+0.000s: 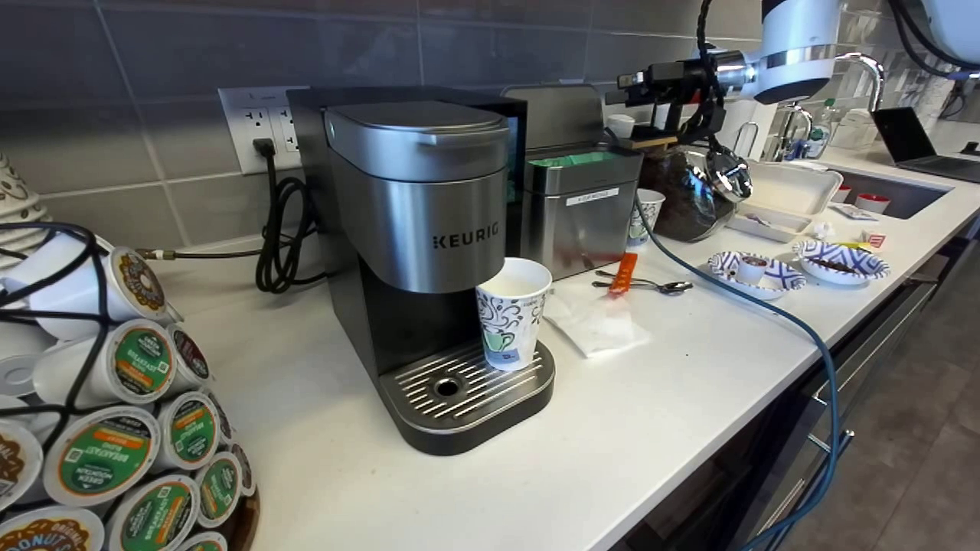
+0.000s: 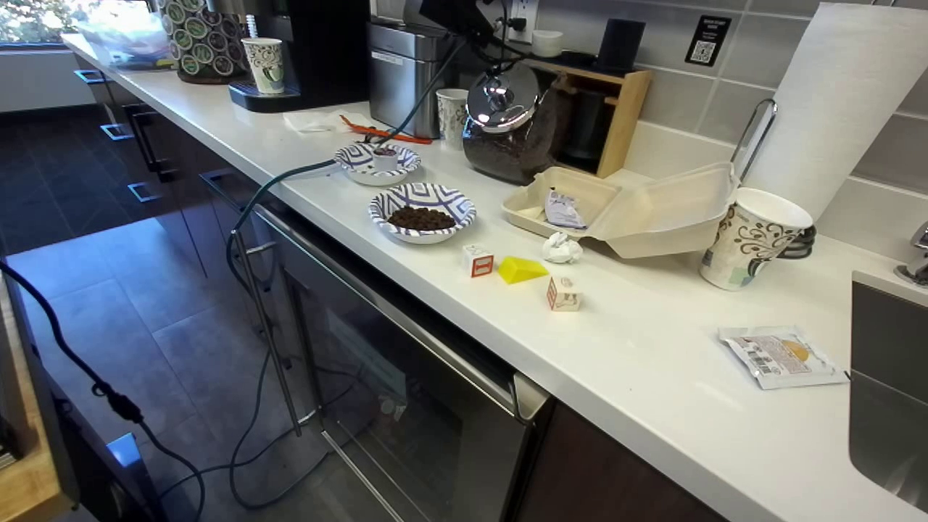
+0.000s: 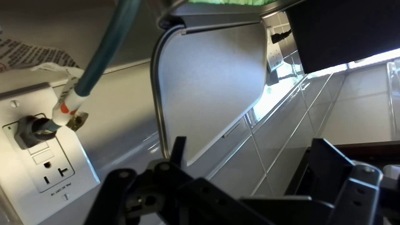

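Near the jaws: raised bin lid [image 3: 209,87], blue cable [image 3: 109,42], wall outlet [image 3: 51,164]

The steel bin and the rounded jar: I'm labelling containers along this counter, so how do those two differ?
The steel bin is boxy and flat-sided; the rounded jar bulges. The bin's walls are opaque metal, while the jar's are see-through, showing dark contents. The bin's lid stands raised, exposing a green liner, whereas the jar's shiny lid sits in place at a slant. Both stand on the white counter.
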Robot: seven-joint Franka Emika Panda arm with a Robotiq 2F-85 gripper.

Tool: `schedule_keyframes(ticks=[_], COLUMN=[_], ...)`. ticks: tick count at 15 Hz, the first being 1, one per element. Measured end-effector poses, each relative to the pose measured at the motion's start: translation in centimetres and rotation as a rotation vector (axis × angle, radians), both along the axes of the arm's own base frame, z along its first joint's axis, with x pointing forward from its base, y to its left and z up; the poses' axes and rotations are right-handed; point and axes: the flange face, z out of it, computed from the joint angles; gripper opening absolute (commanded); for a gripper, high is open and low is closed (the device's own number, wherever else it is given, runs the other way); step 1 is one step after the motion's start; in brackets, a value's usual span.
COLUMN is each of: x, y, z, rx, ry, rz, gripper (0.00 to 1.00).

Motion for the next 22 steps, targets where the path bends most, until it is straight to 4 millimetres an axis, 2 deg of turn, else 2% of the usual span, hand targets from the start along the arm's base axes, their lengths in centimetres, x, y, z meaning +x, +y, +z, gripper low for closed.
schedule_keyframes(ticks=[4,9,15,18,22], x=[1.1,1.8,1.7,1.7,1.7], y=[1.4,1.8,1.0,-0.1,-0.8], z=[-0.3,-0.3,0.7,1.4,1.4], rx=[-0.011,-0.028,-0.022,-0.034,-0.041], ry=[-0.017,-0.036,-0.020,-0.025,-0.020], rz=[-0.010,-0.053,-0.072,-0.125,-0.158], gripper=[1.00,1.00,1.00,1.00,1.00])
